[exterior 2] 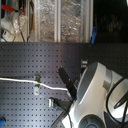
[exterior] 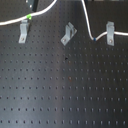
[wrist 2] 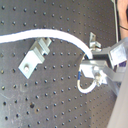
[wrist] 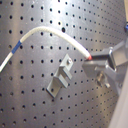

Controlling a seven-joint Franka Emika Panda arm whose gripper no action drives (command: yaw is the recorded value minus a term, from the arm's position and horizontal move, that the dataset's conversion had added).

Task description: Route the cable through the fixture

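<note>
The white cable (exterior: pixel 88 22) crosses the black perforated board, with a green band (exterior: pixel 29 16) by the left clip and a blue band (exterior: pixel 95 38) near the right clip. Both runs leave the first exterior view's top edge, where the gripper is out of view. The slanted grey fixture (exterior: pixel 68 34) stands between the two runs with nothing in its slot. In both wrist views my gripper (wrist: pixel 92 62) (wrist 2: pixel 90 62) is shut on the cable (wrist: pixel 50 31) (wrist 2: pixel 45 36). A grey clip (wrist: pixel 60 80) (wrist 2: pixel 34 56) lies under the cable's arc, apart from it. I cannot tell which clip it is.
Two upright grey clips (exterior: pixel 23 32) (exterior: pixel 110 34) flank the fixture, and the cable touches the right one. The big white arm (exterior 2: pixel 97 95) fills the second exterior view's lower right. Shelves with clutter (exterior 2: pixel 50 20) stand beyond the board.
</note>
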